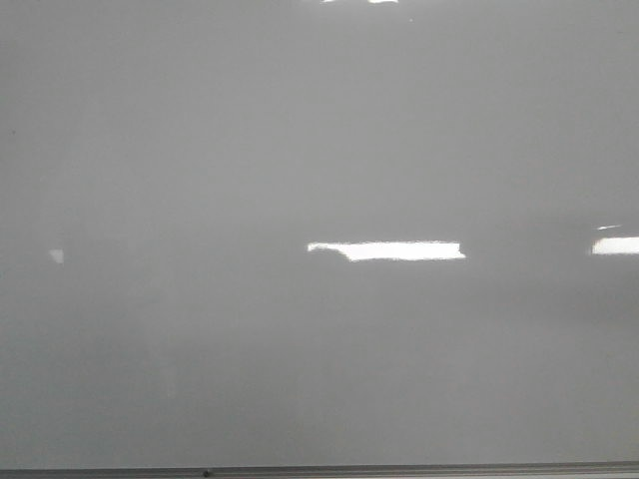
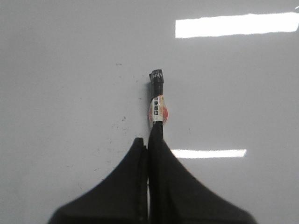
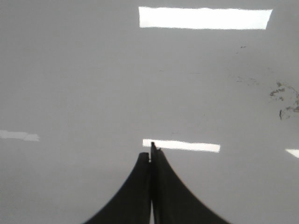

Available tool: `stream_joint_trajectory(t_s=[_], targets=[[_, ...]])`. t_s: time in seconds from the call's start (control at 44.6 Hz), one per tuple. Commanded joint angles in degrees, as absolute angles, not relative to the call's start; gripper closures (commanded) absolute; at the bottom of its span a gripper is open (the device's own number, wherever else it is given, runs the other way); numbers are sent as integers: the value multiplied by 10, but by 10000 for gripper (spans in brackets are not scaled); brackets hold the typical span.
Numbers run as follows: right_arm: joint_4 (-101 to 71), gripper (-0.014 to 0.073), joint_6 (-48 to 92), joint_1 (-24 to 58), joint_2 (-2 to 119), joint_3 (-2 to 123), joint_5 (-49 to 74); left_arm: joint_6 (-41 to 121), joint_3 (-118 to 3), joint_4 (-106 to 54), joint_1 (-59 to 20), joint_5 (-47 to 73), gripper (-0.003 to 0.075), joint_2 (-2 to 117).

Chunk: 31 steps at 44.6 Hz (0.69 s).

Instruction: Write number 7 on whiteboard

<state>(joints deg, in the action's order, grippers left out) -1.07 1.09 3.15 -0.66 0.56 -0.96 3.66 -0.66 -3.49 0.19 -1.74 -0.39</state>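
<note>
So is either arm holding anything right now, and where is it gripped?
The left end effector is shut on a marker, gripping its lower barrel, tip end pointing at the whiteboard. The right end effector is shut, holding nothing visible.

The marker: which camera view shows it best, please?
The left wrist view shows it best: the marker sticks out from the shut left gripper, with its black end and labelled barrel visible against the whiteboard. The front view shows only bare board, no marker. The right wrist view shows only the shut, empty right gripper.

left hand clamped closed, right hand pressed closed
</note>
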Motion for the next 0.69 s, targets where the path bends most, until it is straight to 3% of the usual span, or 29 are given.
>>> stream_joint_trajectory(t_s=[0.0, 0.403, 0.672], targets=[[-12, 659, 13, 32, -16, 77, -17, 33, -63, -47, -3, -66, 741, -11], [20, 659, 13, 32, 81, 311, 144, 33, -302, -47, -3, 79, 741, 67], [27, 659, 13, 32, 194, 388, 206, 33, -365, -47, -3, 168, 741, 150]])
